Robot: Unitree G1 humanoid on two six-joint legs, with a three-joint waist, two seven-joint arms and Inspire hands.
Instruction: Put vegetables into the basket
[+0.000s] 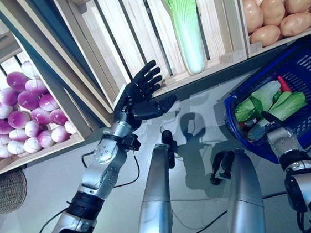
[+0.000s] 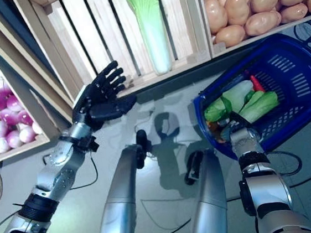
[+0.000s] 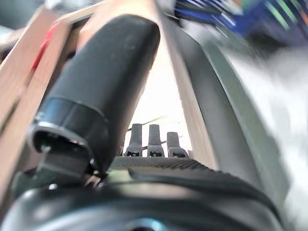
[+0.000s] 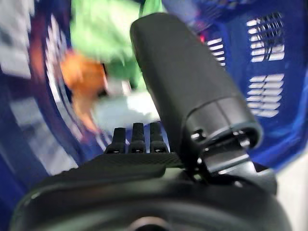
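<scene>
The blue plastic basket (image 1: pixel 305 62) stands on the floor at the right, below the stand. In it lie green leafy vegetables (image 1: pixel 288 104), a red one (image 1: pixel 283 83) and an orange one (image 4: pixel 82 72). My left hand (image 1: pixel 140 94) is open with its fingers straight, raised in front of the lower edge of the middle wooden crate (image 1: pixel 136 35), to the left of a long pale green cabbage (image 1: pixel 185 24). It holds nothing. My right hand (image 1: pixel 273 129) is at the basket's near rim, over the vegetables; in the right wrist view its fingers (image 4: pixel 137 137) are straight and hold nothing.
A wooden stand (image 1: pixel 55 66) of slatted crates fills the far side, with purple-white round vegetables at the left and potatoes at the right. A woven basket (image 1: pixel 5 193) stands at the far left on the grey floor (image 1: pixel 194 118).
</scene>
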